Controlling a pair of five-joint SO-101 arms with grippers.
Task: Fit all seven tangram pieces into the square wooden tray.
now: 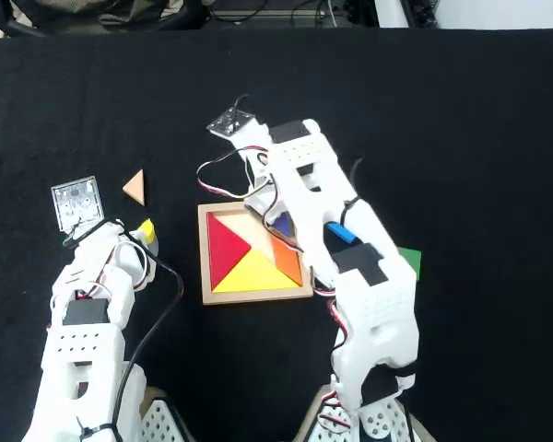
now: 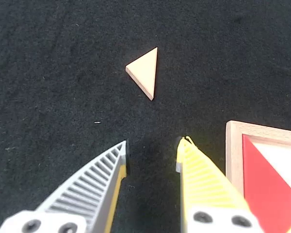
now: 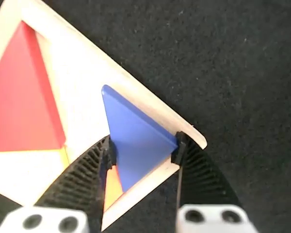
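Black cloth covers the whole table. In the high view the square wooden tray (image 1: 205, 258) sits at the centre of the frame, with 3 pieces flat inside it: a red triangle (image 1: 223, 249) on the left, a yellow triangle (image 1: 253, 274) along the bottom and an orange piece (image 1: 286, 258) at the right. My right gripper (image 3: 143, 145) is over the tray's upper-right corner, jaws clamped on 2 edges of the blue triangle (image 3: 133, 131). My left gripper (image 2: 153, 145) hangs just left of the tray with jaws spread apart and nothing between them. The tan triangle (image 1: 135, 187) lies on the cloth near it, toward the upper left. A green piece (image 1: 411, 261) lies right of the tray, beside the right arm.
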